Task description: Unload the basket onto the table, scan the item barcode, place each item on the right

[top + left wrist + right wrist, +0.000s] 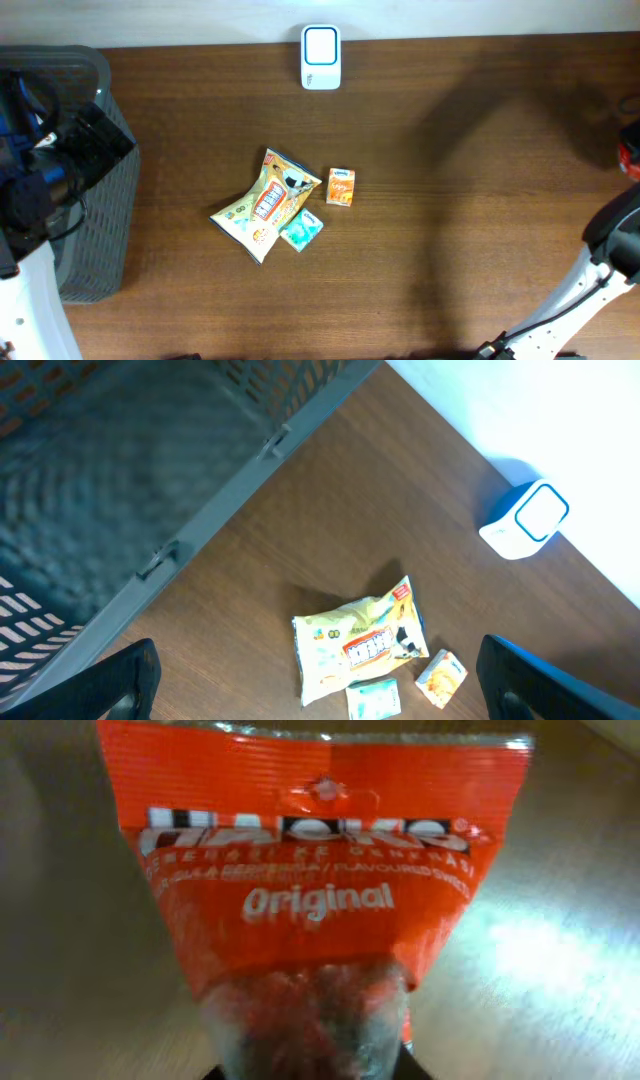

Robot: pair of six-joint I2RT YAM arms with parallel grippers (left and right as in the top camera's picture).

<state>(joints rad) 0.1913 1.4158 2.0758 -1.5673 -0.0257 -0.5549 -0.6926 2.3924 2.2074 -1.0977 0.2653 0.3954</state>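
Closest to us, a red-orange plastic snack packet (315,870) fills the right wrist view, hanging just before the right end effector (310,1072). Only dark slivers of that end effector show at the frame's foot, so we cannot tell whether it grips the packet. "Original" reads clearly in white. The line above it gives up "FLAVOURED SWEETS", and the brand band is too blurred to read. From overhead, the packet is a red sliver at the right edge of the brown wooden surface (480,250).

The left end effector (315,678) hangs spread wide and empty over a grey mesh basket (95,230). Mid-surface lie a yellow crinkled snack bag (268,205), a small orange carton (341,186) and a teal sachet (302,229), their print too small for us. At the far edge, well apart from the packet, stands a white, blue-faced scanner box (320,57).

We judge two risks: a loose hold could drop the packet, and no barcode shows on this face, so a wrong turn or glare off the film could spoil the read.
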